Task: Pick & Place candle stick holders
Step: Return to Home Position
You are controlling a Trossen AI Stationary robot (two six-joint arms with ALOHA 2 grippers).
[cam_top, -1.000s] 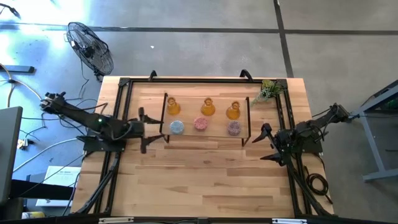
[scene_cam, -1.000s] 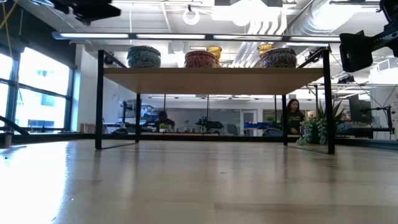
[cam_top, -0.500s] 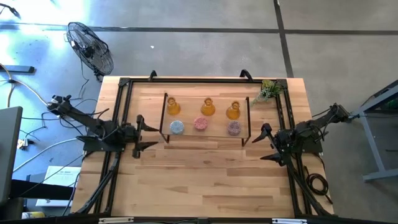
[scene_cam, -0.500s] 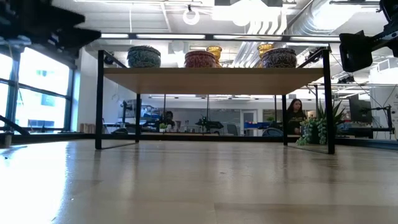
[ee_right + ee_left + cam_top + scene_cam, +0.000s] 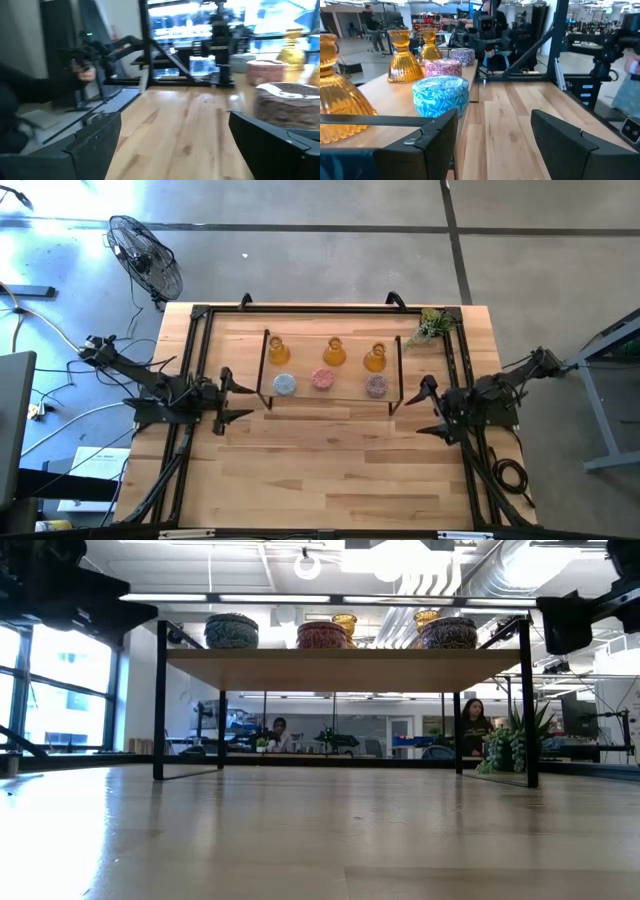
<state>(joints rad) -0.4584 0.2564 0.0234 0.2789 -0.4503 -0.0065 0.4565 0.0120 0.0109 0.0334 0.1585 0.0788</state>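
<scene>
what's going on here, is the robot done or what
Nothing is being handled. The shelf carries three amber glass holders in the back row and the blue holder, pink holder and purple holder in front. The left gripper and right gripper hang open and empty beside the shelf's ends.

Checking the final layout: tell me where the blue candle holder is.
High view: the blue candle holder stands on the shelf, at the left end of the pastel row, next to the pink holder and by the leftmost amber glass holder.

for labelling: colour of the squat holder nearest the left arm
Squat round holder: blue with white swirls; left wrist view.
</scene>
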